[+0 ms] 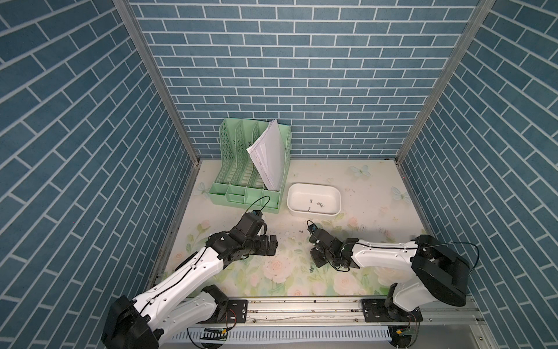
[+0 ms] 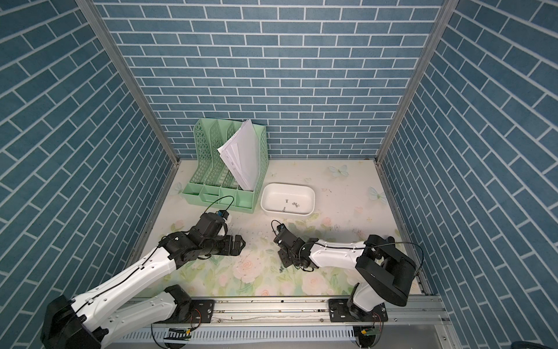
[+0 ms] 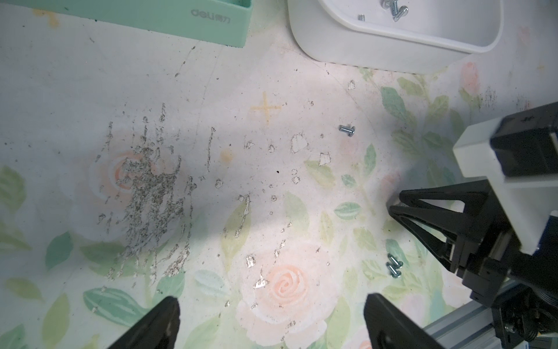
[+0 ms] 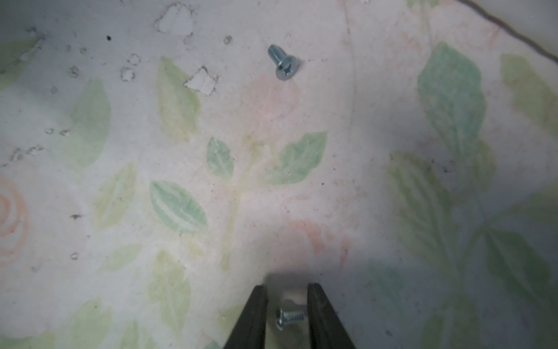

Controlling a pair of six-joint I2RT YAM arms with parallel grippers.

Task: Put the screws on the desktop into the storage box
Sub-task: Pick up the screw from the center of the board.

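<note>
My right gripper (image 4: 287,291) is part open around one small silver screw (image 4: 289,317), which lies crosswise between its black fingertips, on the floral desktop (image 1: 362,211). A second screw (image 4: 283,63) lies loose ahead of it. The left wrist view shows two more screws (image 3: 394,269) side by side on the desktop beside the right gripper (image 3: 392,208). The white storage box (image 1: 314,213) stands behind, with several screws (image 1: 315,204) inside. My left gripper (image 3: 271,323) hovers wide open over a printed rose, with nothing between its fingers.
A mint-green file rack (image 1: 250,181) with white papers stands at the back left, close beside the storage box. Blue brick walls close three sides. A metal rail (image 1: 302,308) runs along the front edge. Grey scuff marks (image 3: 148,193) speckle the desktop.
</note>
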